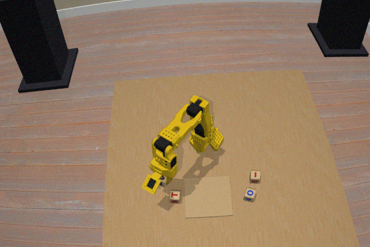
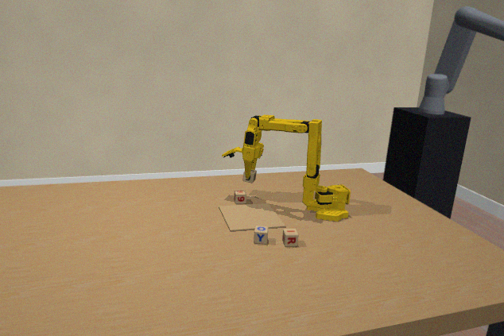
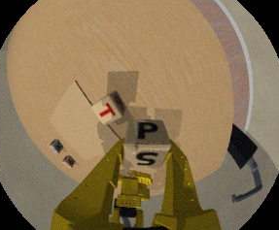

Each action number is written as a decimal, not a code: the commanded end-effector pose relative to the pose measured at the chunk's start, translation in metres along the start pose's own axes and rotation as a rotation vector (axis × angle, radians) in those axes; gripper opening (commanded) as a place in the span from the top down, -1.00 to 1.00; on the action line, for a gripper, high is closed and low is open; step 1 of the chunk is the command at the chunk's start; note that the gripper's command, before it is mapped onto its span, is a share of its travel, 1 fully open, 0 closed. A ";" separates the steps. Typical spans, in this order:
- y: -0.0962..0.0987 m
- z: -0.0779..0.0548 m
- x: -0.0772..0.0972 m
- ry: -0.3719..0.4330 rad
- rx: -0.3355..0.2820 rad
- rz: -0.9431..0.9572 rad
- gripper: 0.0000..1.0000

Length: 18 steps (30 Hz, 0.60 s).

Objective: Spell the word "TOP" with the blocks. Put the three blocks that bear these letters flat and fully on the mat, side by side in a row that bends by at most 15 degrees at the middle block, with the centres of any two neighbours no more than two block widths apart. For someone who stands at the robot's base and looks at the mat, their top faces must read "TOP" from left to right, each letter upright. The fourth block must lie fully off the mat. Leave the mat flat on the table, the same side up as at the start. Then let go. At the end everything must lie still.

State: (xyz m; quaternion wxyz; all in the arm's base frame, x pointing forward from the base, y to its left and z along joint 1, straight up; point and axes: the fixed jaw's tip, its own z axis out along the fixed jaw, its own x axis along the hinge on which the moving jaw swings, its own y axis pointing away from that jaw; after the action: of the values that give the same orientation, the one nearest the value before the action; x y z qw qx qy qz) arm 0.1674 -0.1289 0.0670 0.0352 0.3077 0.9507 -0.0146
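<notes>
While our yellow pincer grips the pale wooden P block in the air, we risk clipping the red-lettered T block just below it, or lowering the P rotated onto the tan square mat beside.

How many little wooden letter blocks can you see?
4. The P block is held in the yellow gripper above the table; the T block sits beside the tan mat; the I block and O block sit together on the mat's other side.
</notes>
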 end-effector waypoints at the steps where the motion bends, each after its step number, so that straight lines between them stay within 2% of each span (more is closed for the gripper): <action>1: 0.012 -0.016 -0.009 -0.194 0.000 -0.043 1.00; 2: 0.016 -0.017 -0.009 -0.220 -0.002 -0.055 1.00; 4: 0.016 -0.017 -0.009 -0.220 -0.002 -0.055 1.00; 12: 0.039 -0.017 -0.004 -0.386 -0.033 -0.134 1.00; 18: 0.044 -0.017 -0.003 -0.421 -0.042 -0.150 1.00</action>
State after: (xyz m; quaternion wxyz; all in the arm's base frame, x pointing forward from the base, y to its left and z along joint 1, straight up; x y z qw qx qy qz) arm 0.1833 -0.0924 0.0652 0.1784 0.2328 0.9548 -0.0489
